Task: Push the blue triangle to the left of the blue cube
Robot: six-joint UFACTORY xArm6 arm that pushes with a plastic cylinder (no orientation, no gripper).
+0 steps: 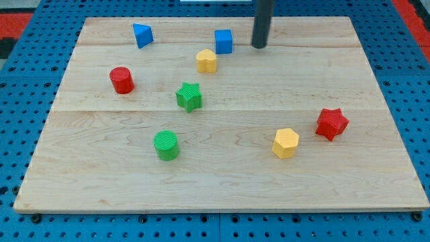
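The blue triangle point(142, 34) lies near the board's top edge, left of centre. The blue cube point(224, 41) stands to its right, also near the top, with a wide gap between them. My tip point(259, 46) is the lower end of the dark rod and rests on the board just right of the blue cube, a short gap apart from it. The tip is far from the blue triangle, with the cube between them.
A yellow heart point(206, 60) sits just below-left of the cube. A red cylinder point(121, 80), green star point(189, 96), green cylinder point(166, 145), yellow hexagon point(285, 142) and red star point(331, 124) are spread over the wooden board point(376, 175).
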